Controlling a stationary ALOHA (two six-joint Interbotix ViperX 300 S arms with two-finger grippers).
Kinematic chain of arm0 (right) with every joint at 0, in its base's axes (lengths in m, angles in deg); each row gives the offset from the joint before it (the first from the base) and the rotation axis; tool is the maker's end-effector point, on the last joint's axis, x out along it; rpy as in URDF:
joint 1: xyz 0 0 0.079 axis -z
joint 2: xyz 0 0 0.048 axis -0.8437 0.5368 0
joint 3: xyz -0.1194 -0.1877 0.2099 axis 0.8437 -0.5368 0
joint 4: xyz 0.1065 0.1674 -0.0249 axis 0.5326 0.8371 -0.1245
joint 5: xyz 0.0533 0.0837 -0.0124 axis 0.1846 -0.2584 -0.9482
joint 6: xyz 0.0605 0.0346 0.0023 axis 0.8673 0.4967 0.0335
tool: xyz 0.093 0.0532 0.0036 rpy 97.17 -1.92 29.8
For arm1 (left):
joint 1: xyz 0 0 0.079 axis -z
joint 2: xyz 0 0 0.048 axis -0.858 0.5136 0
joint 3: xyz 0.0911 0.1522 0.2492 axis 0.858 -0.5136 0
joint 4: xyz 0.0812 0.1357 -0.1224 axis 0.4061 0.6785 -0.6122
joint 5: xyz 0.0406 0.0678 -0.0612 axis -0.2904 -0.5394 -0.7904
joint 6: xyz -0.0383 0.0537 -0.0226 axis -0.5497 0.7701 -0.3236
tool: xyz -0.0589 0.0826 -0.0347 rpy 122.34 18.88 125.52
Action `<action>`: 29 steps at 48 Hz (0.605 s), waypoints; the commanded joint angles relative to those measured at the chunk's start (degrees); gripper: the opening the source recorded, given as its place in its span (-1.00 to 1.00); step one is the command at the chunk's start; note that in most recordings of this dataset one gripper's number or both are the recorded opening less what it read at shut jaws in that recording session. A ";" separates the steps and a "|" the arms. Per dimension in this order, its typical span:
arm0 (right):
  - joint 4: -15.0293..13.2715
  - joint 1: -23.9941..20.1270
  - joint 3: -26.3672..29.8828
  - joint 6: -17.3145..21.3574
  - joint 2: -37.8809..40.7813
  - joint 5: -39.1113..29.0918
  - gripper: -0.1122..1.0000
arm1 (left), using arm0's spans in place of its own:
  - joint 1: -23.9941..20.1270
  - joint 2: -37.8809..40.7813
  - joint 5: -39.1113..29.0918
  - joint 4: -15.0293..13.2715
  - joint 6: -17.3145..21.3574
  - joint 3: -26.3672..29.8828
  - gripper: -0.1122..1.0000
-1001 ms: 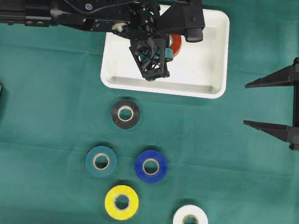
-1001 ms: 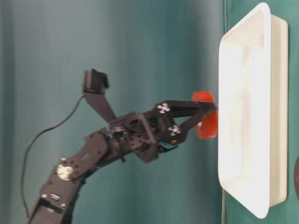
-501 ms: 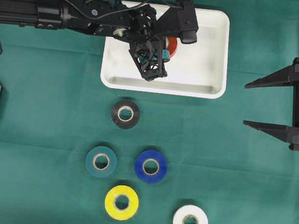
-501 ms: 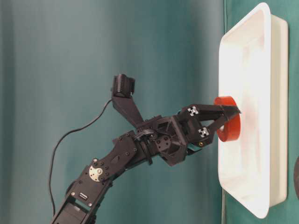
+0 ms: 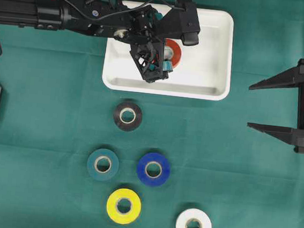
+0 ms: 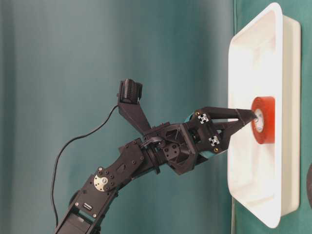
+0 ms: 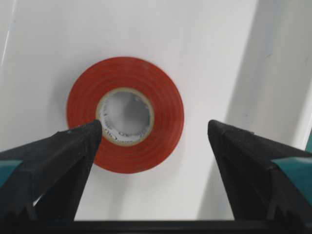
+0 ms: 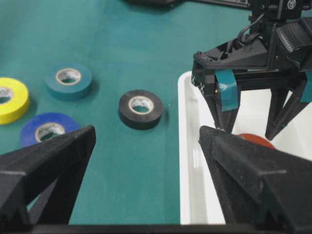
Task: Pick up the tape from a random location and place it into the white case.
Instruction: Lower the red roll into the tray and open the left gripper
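White case point(image 5: 222, 56) sits at 12 o'clock on the green cloth point(image 5: 44, 109). Left gripper point(image 7: 153, 139) hangs over it, jaws now spread wide and released; a second ago they were clamped on the red tape point(image 7: 126, 121), carried roughly flat above the tray. The roll now lies flat on the case floor, near the centre, with one fingertip overlapping its edge in the wrist view; contact can't be told. Placement looks done. Right gripper point(image 8: 146, 146) idles open at 3 o'clock. Five rolls remain around 6 o'clock.
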State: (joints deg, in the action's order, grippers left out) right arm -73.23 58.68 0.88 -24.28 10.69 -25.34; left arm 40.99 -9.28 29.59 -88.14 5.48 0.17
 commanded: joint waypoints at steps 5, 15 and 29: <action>0.00 0.00 1.67 0.09 0.26 0.26 0.84 | -0.09 -1.93 -0.35 -0.09 0.00 0.62 0.98; 0.00 0.00 1.76 0.09 0.26 0.09 0.84 | 0.00 -5.45 -4.04 -0.09 0.00 1.93 0.98; 0.00 0.00 1.85 0.00 0.26 -0.35 0.84 | 0.00 -11.07 -7.91 0.00 0.09 4.22 0.98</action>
State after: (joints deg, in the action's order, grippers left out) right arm -73.14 58.68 1.14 -24.28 10.78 -25.87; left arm 40.99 -17.37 22.29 -88.14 5.48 2.63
